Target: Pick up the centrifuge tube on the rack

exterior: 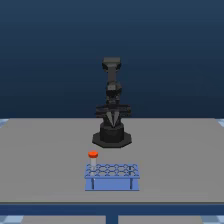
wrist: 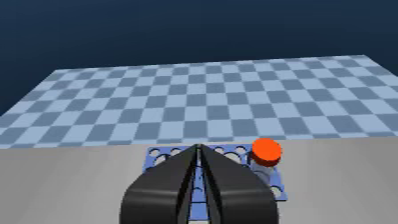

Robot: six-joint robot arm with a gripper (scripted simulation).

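The blue rack (exterior: 112, 183) stands low on the grey table near its front edge, with rows of round holes on top and two dark marks on its face. The centrifuge tube (exterior: 93, 156) stands upright in a hole at the rack's back corner on the exterior view's left, its orange-red cap above the rack. My gripper (exterior: 113, 121) hangs above the arm's base, well behind the rack, holding nothing. In the wrist view the two dark fingers meet at the gripper (wrist: 199, 148) tip, shut, above the rack (wrist: 164, 157), with the tube's cap (wrist: 266, 150) beside them.
The arm's black base (exterior: 112, 137) sits on the grey table (exterior: 45, 150) behind the rack. A blue checkered floor (wrist: 222, 95) lies beyond the table edge in the wrist view.
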